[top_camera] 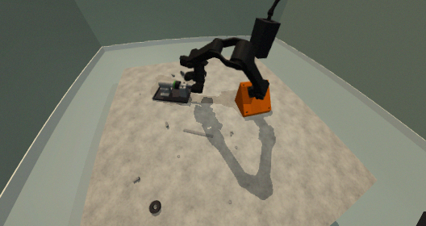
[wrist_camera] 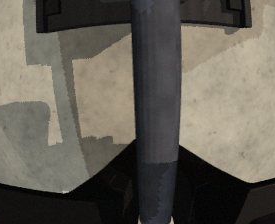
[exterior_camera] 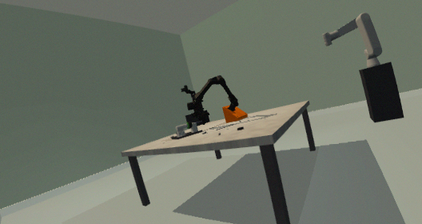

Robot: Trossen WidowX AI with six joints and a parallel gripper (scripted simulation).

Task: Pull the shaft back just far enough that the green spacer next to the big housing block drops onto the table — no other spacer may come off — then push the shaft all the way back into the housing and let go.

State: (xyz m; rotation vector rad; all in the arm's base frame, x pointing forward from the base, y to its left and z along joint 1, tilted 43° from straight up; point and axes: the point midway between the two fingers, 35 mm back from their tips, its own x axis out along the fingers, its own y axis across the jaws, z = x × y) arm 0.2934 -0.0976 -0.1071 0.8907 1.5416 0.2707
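Observation:
The grey shaft runs lengthwise through the middle of the wrist view. My gripper is shut on it, just right of the dark base plate. The pale housing block stands on the plate's left part. The green spacer is a thin green band just right of the block, still up at shaft height. Darker and paler parts sit between it and my fingers; single spacers there are too small to tell apart. The shaft's end inside the block is hidden.
An orange angled arm mount is right of the plate. A dark ring, a grey rod and several small metal bits lie on the table nearer the top camera. A few small dark pieces lie behind the plate.

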